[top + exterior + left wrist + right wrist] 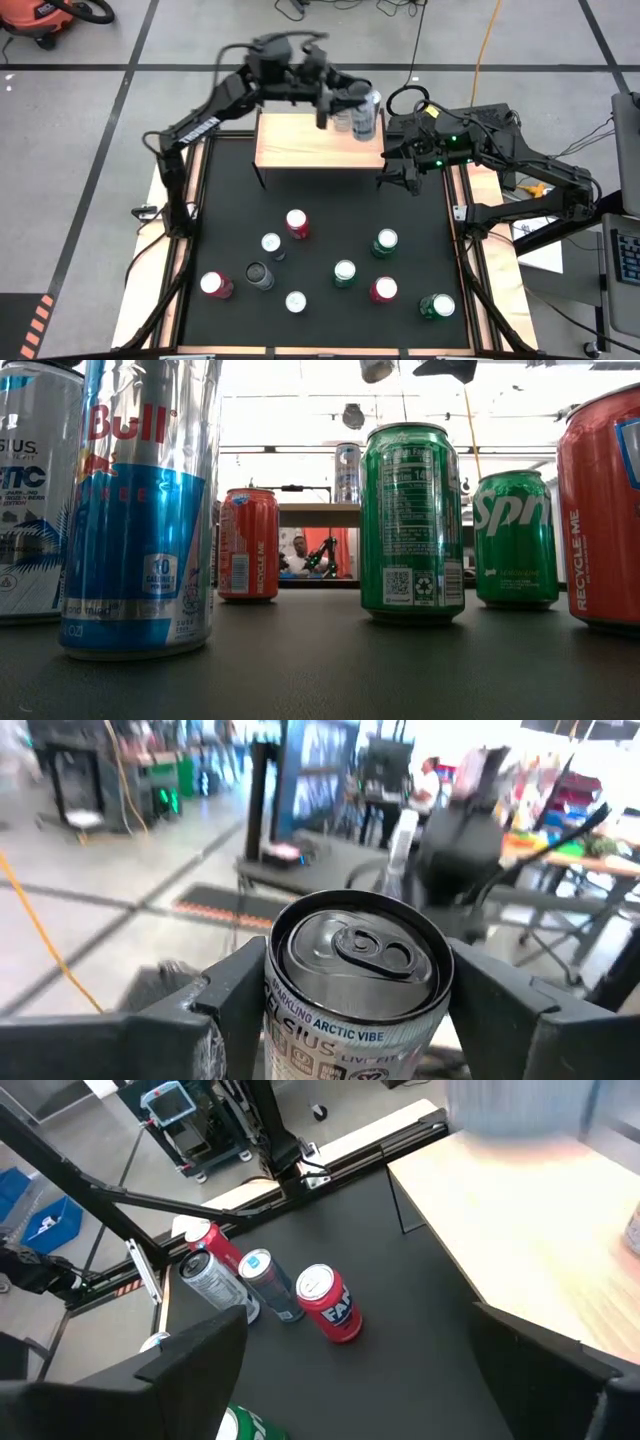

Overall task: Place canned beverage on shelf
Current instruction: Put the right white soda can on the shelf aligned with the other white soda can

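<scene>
Grey flooring marked with dark tape is surrounding the black worktop (320,240), seen from overhead. At its far edge the shelf (310,140) is standing, a light-wood board on thin black legs. The left hand (345,105) is reaching over the shelf's right end, its fingers closing on a silver can (363,112) and carrying it upright over the board; whether the base is touching the wood cannot be told. The right hand (400,178) is waiting just beside the shelf's right corner, jaws standing wide and holding nothing. Nine other cans are standing on the worktop below.

From table height, a blue-and-silver can (140,510), a green can (412,520) and red cans are filling the foreground; behind them another silver can is showing upright at the shelf's level, its base hidden.

The left wrist camera is looking down on the can's lid, both fingers (235,995) pressing its opposite sides, the can sitting centred between them.

The right wrist camera is showing open fingers (195,1355) over the worktop, with the shelf close beside.

Judgement: the placing step is in hand. Doing it well is calling for lowering the can straight, keeping it upright and clear of the edge, and releasing only once the base is resting flat.
</scene>
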Controlling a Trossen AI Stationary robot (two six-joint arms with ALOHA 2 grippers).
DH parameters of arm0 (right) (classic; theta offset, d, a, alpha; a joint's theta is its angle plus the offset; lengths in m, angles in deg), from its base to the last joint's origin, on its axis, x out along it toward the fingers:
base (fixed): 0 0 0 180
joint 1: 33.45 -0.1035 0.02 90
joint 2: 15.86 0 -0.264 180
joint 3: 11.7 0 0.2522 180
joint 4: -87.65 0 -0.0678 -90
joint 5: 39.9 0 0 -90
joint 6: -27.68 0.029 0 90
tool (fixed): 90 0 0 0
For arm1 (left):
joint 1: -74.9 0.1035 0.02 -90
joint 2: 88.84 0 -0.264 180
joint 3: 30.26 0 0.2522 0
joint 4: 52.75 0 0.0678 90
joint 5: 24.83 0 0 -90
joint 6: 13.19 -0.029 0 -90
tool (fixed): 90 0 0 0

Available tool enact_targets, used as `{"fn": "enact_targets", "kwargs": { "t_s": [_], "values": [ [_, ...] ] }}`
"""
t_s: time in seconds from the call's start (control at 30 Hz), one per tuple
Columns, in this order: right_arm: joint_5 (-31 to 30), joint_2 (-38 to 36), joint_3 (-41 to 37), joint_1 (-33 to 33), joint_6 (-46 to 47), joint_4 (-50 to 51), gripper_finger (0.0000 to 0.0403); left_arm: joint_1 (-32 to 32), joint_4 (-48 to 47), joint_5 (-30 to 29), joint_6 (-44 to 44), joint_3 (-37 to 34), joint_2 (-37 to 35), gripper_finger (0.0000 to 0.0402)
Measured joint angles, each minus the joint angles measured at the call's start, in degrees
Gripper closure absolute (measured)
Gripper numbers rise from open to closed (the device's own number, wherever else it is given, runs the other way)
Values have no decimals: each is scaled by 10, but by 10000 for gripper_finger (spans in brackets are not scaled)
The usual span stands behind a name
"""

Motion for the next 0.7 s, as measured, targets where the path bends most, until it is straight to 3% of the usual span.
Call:
{"fn": "enact_targets", "kwargs": {
  "t_s": [0.47,0.7],
  "values": [
    [0,-1,0,-1,35,-35,46,21,15,-5,-14,0,-143,155],
    [0,-1,0,-1,44,-70,46,31,-94,-54,-55,1,-209,155]
  ]
}}
